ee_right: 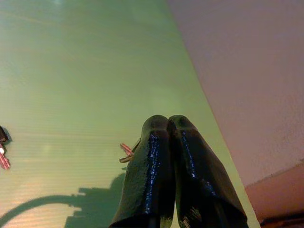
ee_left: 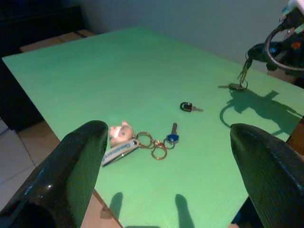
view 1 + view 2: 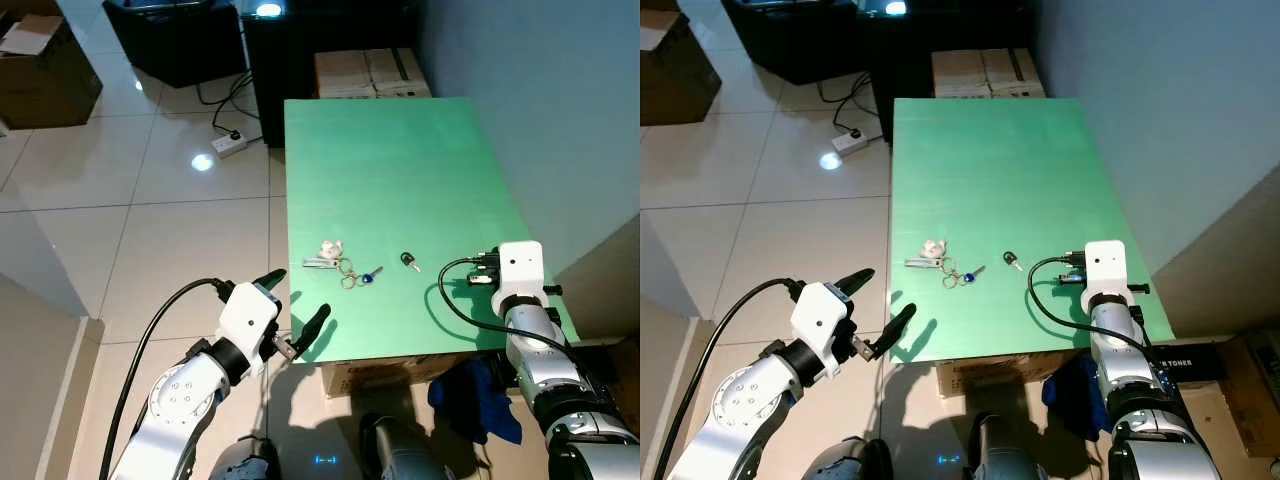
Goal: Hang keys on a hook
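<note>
On the green table (image 3: 390,170) lies a key bunch (image 3: 340,268) with a pink charm, a white tag, brass rings and a blue key (image 2: 172,137). A single black-headed key (image 3: 409,261) lies just to its right. My left gripper (image 3: 298,297) is open at the table's near left corner, pointing toward the bunch and short of it. At the near right edge my right gripper (image 1: 166,122) is shut on a small set of keys (image 2: 240,81), which dangles under the fingers down to the tabletop.
Cardboard boxes (image 3: 370,72) stand past the table's far end beside a black cabinet (image 3: 180,35). A power strip (image 3: 230,143) and cables lie on the tiled floor. A grey wall (image 3: 560,110) runs along the table's right side. Blue cloth (image 3: 480,395) sits below the near edge.
</note>
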Tool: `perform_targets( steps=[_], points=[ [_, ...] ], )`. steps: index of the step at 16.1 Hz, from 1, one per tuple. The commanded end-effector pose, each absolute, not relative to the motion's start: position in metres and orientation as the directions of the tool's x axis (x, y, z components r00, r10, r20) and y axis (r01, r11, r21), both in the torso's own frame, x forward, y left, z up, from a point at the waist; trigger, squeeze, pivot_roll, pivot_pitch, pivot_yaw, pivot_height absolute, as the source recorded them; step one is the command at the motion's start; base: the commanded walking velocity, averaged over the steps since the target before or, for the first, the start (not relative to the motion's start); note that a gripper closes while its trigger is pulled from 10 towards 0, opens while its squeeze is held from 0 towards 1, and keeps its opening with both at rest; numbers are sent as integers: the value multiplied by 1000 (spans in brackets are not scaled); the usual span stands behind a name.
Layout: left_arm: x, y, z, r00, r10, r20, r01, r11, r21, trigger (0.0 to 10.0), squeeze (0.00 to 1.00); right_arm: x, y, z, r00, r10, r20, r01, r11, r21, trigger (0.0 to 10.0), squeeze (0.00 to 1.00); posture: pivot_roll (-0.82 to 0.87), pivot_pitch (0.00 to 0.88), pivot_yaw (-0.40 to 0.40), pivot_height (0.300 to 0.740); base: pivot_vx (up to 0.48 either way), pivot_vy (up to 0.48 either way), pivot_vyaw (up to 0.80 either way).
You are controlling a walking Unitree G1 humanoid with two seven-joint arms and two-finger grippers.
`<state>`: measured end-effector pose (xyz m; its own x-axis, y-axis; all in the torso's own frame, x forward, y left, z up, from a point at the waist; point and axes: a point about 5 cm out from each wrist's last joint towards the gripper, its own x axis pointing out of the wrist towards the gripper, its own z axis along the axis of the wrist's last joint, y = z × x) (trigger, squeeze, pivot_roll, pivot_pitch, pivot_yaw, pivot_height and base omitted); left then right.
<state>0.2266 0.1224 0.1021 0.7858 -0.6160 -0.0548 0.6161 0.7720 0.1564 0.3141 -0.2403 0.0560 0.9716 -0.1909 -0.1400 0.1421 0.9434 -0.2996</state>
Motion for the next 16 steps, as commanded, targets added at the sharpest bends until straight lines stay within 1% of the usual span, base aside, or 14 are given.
perform_targets(
  steps=[1,5,8,10,12,14,16],
  points=[
    [226,120,101,781,-622,-63,623,765,164,10000,0,310,-242,50,965,-198,-170,140,943,-303,0,0,-83,168,3,740,0,0,0],
    [230,115,101,779,-625,-52,624,764,166,10000,0,309,-241,49,964,-197,-176,139,946,-294,0,0,-93,158,11,740,0,0,0],
    [235,114,104,783,-621,-34,617,770,165,10000,0,310,-245,49,961,-198,-194,137,948,-289,0,0,-82,164,29,740,0,0,0],
    [234,121,107,778,-627,-34,623,763,171,10000,0,311,-244,45,956,-164,-243,95,957,-272,0,0,-47,172,48,740,0,0,0],
    [229,132,115,763,-646,-39,641,746,178,10000,0,311,-243,37,933,-157,-324,65,959,-277,0,0,-6,183,67,740,0,0,0],
    [224,137,118,736,-674,-55,671,718,183,10000,0,311,-243,35,927,-157,-341,60,958,-279,0,0,37,198,81,740,0,0,0],
    [223,142,119,735,-675,-67,673,714,191,10000,0,310,-244,35,926,-162,-340,58,954,-295,0,0,49,195,94,740,0,0,0]
  ],
)
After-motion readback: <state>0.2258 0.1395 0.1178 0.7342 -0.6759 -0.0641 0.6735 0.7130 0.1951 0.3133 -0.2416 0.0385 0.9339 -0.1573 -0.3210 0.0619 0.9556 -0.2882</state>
